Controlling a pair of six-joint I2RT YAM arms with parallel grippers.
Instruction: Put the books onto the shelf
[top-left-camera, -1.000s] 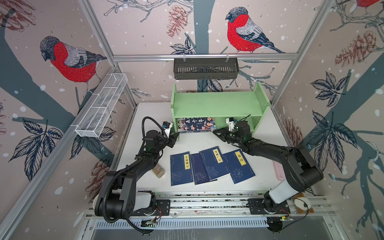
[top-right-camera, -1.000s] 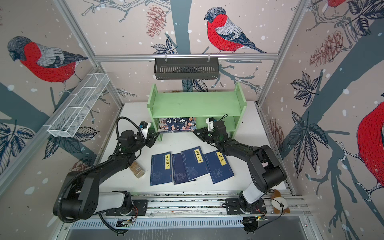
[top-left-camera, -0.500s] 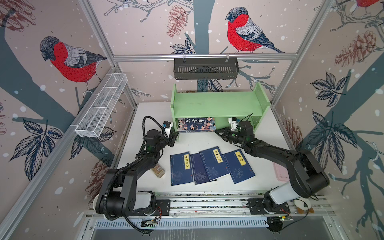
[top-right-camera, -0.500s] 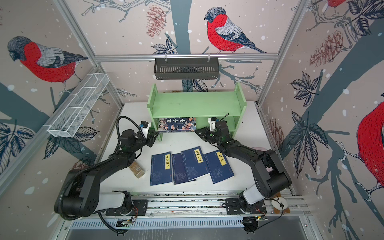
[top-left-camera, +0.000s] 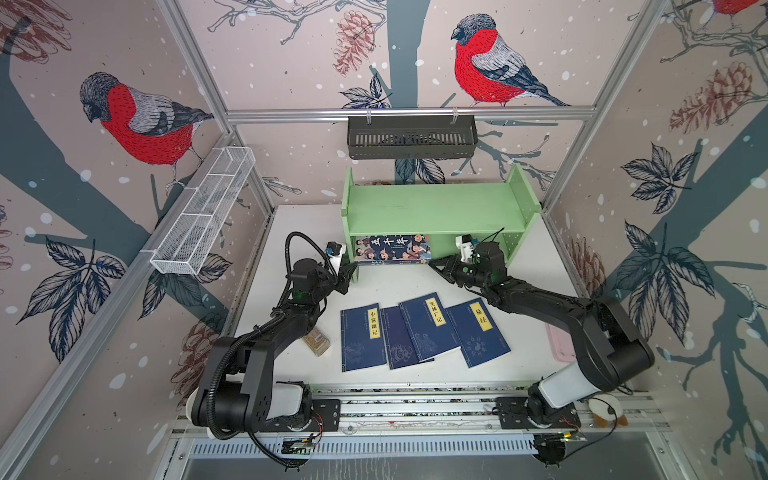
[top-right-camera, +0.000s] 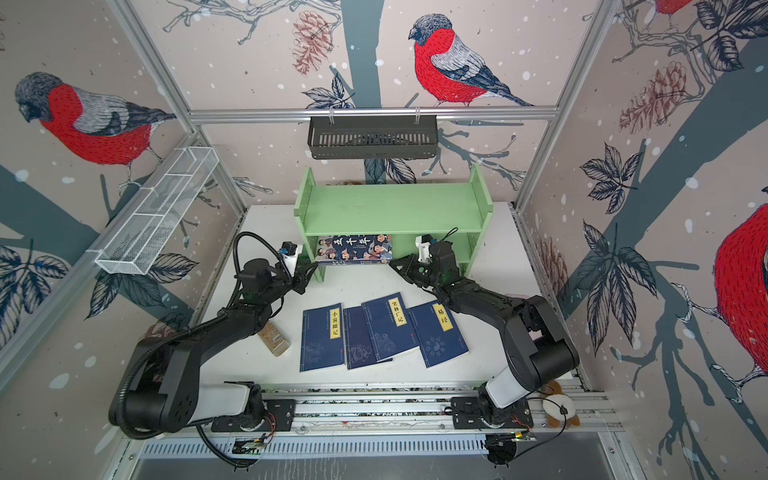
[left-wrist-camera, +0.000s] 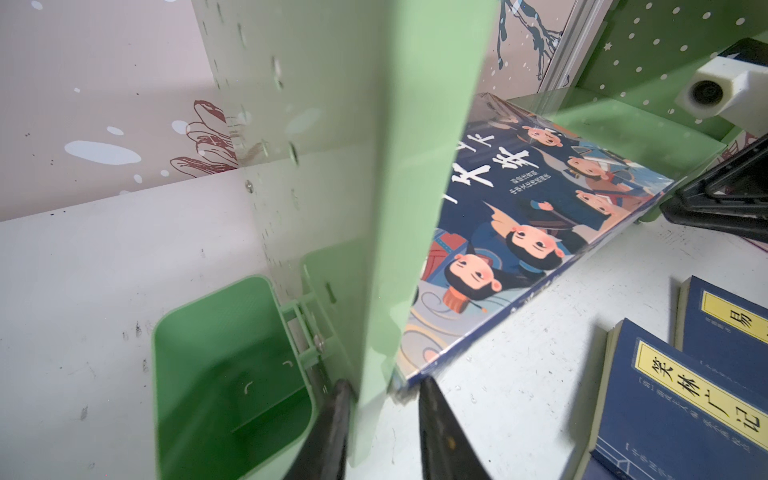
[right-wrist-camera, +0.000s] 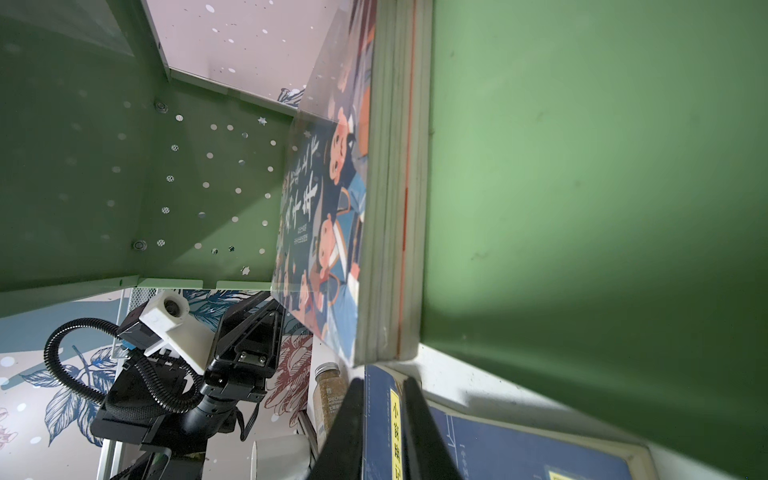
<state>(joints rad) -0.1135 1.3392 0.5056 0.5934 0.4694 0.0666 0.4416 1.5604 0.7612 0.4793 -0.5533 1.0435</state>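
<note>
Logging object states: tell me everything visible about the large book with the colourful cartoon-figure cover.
The large cartoon-cover book is thick and glossy: navy cover, white Chinese characters, cartoon figures; its page edge shows layers and an orange line. It lies flat, cover up, on the lower tier of the light green shelf, left end. The right gripper points at its right end, the left gripper at its left corner; contact is unclear.

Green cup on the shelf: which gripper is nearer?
Left gripper. Its jaws straddle the shelf panel beside the cup; the right gripper is at the cartoon book's far end.
</note>
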